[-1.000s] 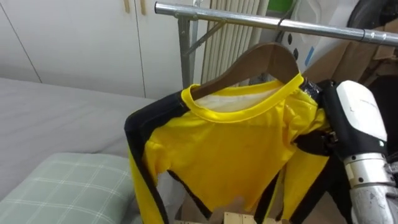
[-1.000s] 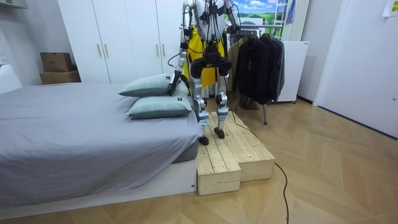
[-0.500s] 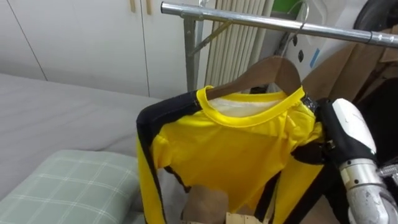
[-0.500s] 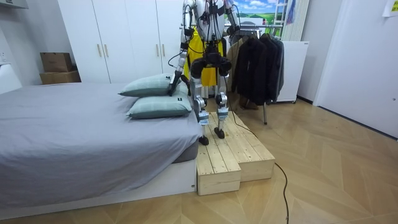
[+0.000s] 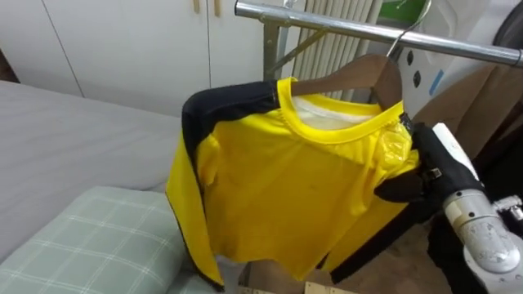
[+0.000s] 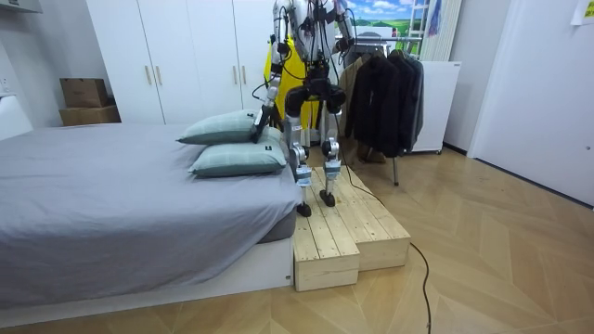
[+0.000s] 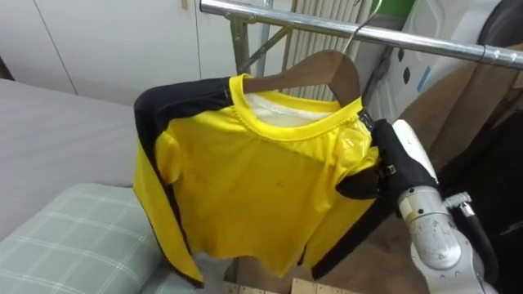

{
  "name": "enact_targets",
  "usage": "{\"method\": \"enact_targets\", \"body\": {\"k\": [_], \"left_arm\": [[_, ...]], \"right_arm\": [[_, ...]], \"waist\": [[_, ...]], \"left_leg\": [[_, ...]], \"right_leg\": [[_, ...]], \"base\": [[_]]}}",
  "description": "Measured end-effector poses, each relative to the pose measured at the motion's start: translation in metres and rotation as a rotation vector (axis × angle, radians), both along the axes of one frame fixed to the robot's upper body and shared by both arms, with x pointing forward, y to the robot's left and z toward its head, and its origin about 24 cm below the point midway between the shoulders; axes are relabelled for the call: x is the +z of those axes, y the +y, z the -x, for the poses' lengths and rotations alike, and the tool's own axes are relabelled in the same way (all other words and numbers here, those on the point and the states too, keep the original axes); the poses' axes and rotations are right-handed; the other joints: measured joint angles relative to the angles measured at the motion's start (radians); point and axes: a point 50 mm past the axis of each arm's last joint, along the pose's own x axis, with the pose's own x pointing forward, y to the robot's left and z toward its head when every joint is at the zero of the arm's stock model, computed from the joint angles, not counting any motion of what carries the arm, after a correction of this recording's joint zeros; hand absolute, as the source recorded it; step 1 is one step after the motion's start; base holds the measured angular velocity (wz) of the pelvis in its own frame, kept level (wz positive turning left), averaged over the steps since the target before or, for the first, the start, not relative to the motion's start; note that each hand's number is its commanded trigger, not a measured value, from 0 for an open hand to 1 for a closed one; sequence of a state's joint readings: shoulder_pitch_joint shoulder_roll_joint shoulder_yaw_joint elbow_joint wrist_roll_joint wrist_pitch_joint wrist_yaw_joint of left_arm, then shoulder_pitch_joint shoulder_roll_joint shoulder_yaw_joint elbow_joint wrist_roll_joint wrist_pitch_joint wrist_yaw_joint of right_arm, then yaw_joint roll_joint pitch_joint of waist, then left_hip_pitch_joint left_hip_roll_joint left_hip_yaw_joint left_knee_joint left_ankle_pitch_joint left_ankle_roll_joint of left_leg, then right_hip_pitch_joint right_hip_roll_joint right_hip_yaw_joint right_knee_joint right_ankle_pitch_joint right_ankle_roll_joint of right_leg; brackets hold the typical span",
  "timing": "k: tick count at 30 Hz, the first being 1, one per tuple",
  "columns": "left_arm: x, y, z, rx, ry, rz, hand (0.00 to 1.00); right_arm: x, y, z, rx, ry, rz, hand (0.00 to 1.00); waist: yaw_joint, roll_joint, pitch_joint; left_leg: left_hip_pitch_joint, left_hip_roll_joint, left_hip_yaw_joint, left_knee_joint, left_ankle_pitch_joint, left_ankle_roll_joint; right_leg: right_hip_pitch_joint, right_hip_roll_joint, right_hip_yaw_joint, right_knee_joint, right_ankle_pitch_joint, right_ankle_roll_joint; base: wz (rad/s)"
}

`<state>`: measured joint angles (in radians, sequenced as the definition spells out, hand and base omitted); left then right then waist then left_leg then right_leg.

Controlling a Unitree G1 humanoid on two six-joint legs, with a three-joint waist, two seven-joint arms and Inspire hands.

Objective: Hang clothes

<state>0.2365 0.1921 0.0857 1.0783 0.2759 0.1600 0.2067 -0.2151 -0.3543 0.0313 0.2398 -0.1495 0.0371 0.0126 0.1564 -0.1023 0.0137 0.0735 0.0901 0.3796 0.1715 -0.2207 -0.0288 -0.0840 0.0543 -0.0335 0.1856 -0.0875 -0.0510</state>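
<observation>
While hanger (image 5: 359,73) hook sits at rail (image 5: 327,23), R hand (image 5: 433,163) pinches yellow shirt (image 5: 302,196) shoulder; pillow (image 5: 90,245) below.

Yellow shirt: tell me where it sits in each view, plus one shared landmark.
Left eye view: yellow shirt at centre, on the wooden hanger.
Right eye view: yellow shirt left of centre.
Room view: yellow shirt top centre, beside the robot.
Shared landmark: white wardrobe behind it.

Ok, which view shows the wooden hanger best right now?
The right eye view: the wooden hanger shows its neck, both arms above the yellow shirt, and its wire hook at the rail. The left eye view shows nearly the same. In the room view it is too small to make out.
</observation>
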Motion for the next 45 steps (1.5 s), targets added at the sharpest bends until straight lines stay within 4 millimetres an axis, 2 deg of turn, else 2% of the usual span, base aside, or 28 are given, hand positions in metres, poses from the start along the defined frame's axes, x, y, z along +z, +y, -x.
{"method": "enact_targets", "body": {"k": [8,10,12,14,21,26,30,45], "left_arm": [[0.0,-0.001,0.0,0.011,-0.012,-0.003,0.0],[0.0,0.0,0.003,0.026,-0.011,-0.005,0.0],[0.0,0.0,0.004,0.055,-0.02,-0.004,0.0],[0.0,0.001,0.004,0.063,-0.028,-0.004,0.0],[0.001,0.003,0.004,0.066,-0.04,-0.005,0.0],[0.001,0.003,0.004,0.078,-0.047,0.018,0.0],[0.001,0.004,0.004,0.08,-0.054,0.021,0.0],[0.002,0.008,0.001,0.074,-0.069,0.027,0.0]], "right_arm": [[-0.015,-0.005,-0.011,-0.017,0.093,-0.125,1.0],[-0.016,-0.006,-0.013,-0.022,0.103,-0.134,1.0],[-0.018,-0.007,-0.017,-0.019,0.124,-0.133,1.0],[-0.017,-0.009,-0.02,-0.023,0.132,-0.128,1.0],[-0.019,-0.019,-0.029,-0.057,0.17,-0.115,1.0],[-0.027,-0.032,-0.024,-0.081,0.228,-0.099,1.0],[-0.025,-0.038,-0.025,-0.073,0.237,-0.093,1.0],[-0.029,-0.05,-0.021,-0.074,0.28,-0.077,1.0]], "waist": [[0.018,-0.004,-0.0013],[0.018,-0.008,-0.001],[0.017,-0.01,-0.0021],[0.017,-0.011,-0.0021],[0.02,-0.018,-0.0046],[0.027,-0.02,-0.0034],[0.037,-0.025,-0.0006],[0.04,-0.026,0.0011]], "left_leg": [[0.011,0.0,-0.008,0.007,0.0,0.0],[0.011,-0.003,-0.033,0.008,0.0,0.0],[0.011,-0.01,-0.095,0.008,0.0,0.0],[0.01,-0.014,-0.128,0.008,0.0,0.0],[0.011,-0.012,-0.141,0.007,0.0,0.0],[0.009,-0.013,-0.153,0.004,0.0,0.0],[0.009,-0.013,-0.165,0.007,0.0,0.0],[0.015,-0.013,-0.182,0.01,0.0,0.0]], "right_leg": [[0.014,0.0,-0.001,0.0,-0.001,-0.001],[0.014,0.0,-0.003,0.0,-0.001,-0.001],[0.012,0.0,-0.004,0.002,-0.002,-0.003],[0.012,-0.002,-0.011,0.002,-0.002,-0.003],[0.02,-0.002,-0.024,0.008,-0.002,-0.005],[0.026,-0.001,-0.028,0.001,-0.003,-0.006],[0.025,-0.002,-0.026,-0.001,-0.004,-0.006],[0.033,-0.002,-0.04,0.002,-0.007,-0.009]], "base": [[0.0],[0.0],[0.0],[0.07],[0.05],[0.05],[0.0],[0.02]]}}
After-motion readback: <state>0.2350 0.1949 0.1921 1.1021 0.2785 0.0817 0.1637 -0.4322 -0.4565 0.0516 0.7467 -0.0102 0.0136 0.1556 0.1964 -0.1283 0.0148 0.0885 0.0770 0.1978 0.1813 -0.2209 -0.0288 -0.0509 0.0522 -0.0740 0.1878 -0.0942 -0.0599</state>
